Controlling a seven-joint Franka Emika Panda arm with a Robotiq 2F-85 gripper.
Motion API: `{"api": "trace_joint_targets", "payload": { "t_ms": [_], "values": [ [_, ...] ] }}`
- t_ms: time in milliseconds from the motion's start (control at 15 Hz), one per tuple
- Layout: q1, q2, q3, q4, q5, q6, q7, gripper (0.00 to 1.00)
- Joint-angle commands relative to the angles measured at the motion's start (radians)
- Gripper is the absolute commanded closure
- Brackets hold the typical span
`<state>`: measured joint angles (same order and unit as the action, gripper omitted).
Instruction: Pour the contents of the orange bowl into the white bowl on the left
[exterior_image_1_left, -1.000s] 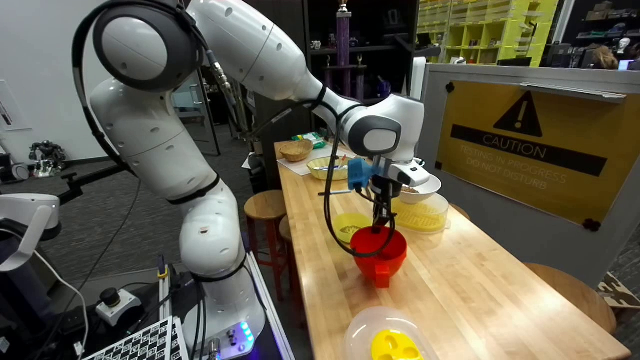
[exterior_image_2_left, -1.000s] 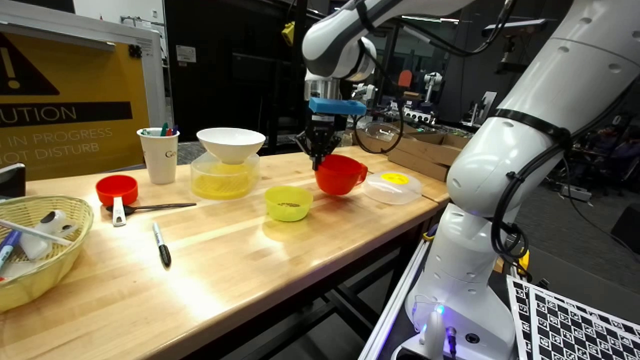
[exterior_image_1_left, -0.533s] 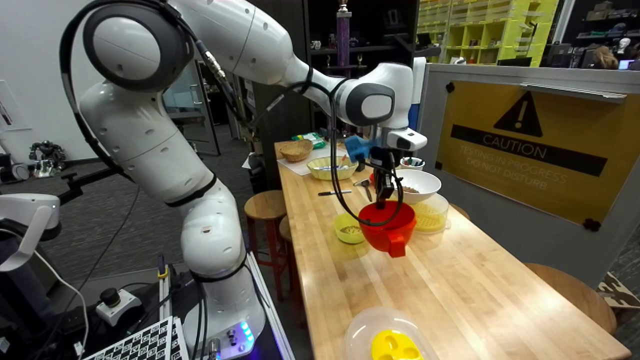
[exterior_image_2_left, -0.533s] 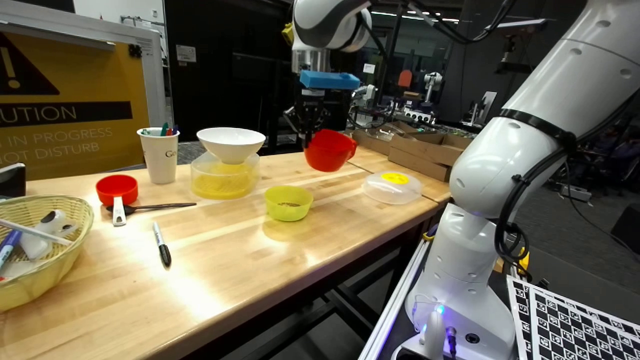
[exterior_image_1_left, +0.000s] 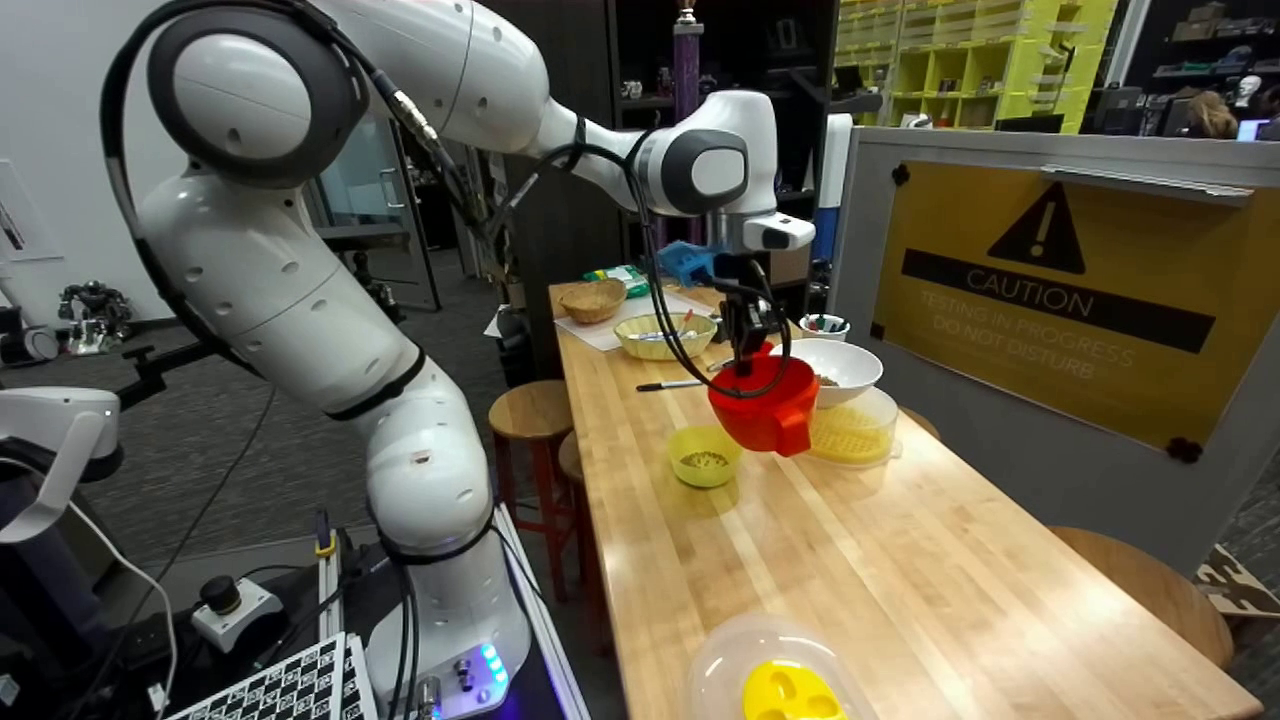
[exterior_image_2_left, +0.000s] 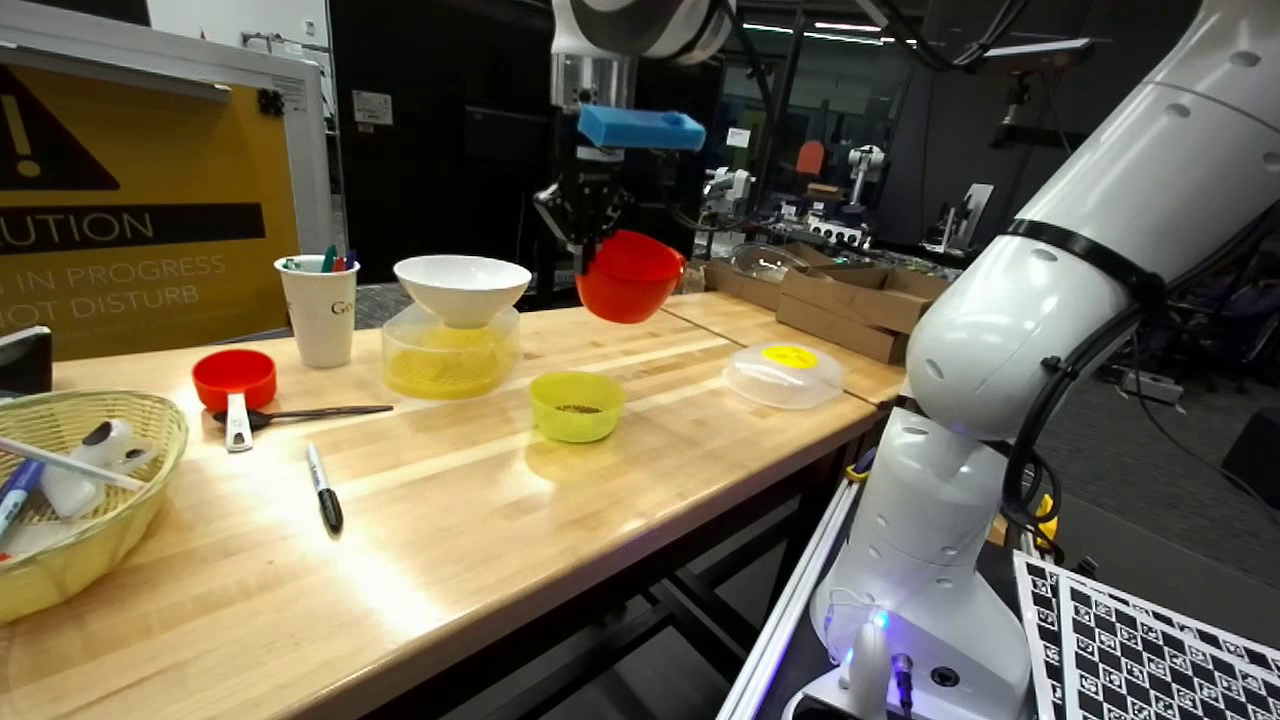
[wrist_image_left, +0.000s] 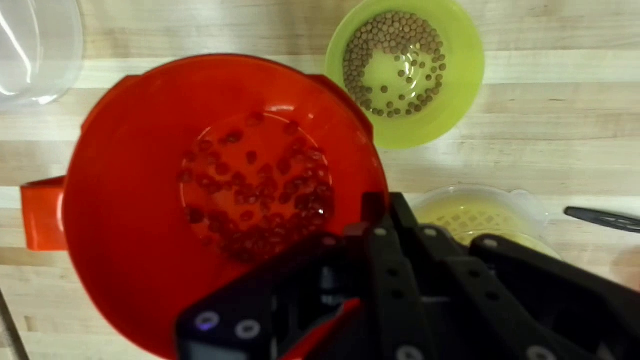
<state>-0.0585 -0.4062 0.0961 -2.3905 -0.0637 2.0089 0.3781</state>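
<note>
Higher now than a second ago, and nearer the white bowl (exterior_image_2_left: 460, 292), the orange bowl (exterior_image_2_left: 628, 285) hangs clear of the butcher-block tabletop (exterior_image_1_left: 900, 580). Closed fast on its rim, the claw (wrist_image_left: 389, 209) grips it on the side opposite the handle; the wrist view shows dark red pieces (wrist_image_left: 270, 235) lying in the bottom. Apart from it, the white bowl sits on a clear container (exterior_image_2_left: 505, 342) with a yellow perforated insert (exterior_image_2_left: 450, 375).

Also on the wood are a yellow-green bowl (exterior_image_2_left: 575, 428) of round brown grains (wrist_image_left: 395, 30), a clear lid (exterior_image_2_left: 780, 387) with a yellow centre, a red measuring cup (exterior_image_2_left: 222, 390), a black-capped marker (exterior_image_2_left: 322, 490), a paper cup (exterior_image_2_left: 320, 325) of pens (exterior_image_2_left: 329, 262) and a woven basket (exterior_image_2_left: 130, 545).

Wooden stools (exterior_image_1_left: 530, 410) flank the tabletop. Alongside, a grey partition (exterior_image_1_left: 1060, 470) bears a yellow caution sign (exterior_image_1_left: 1060, 310), with yellow-green cubbies (exterior_image_1_left: 920, 75) further back; in an exterior view, cardboard boxes (exterior_image_2_left: 835, 328) show past the lid.
</note>
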Motion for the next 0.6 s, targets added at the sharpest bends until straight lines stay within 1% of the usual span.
{"api": "trace_joint_targets", "payload": {
  "t_ms": [0, 533],
  "values": [
    [0.02, -0.03, 0.014, -0.008, -0.024, -0.016, -0.023, 0.99],
    [0.037, -0.015, 0.034, 0.029, -0.042, -0.01, -0.048, 0.99]
  ]
}}
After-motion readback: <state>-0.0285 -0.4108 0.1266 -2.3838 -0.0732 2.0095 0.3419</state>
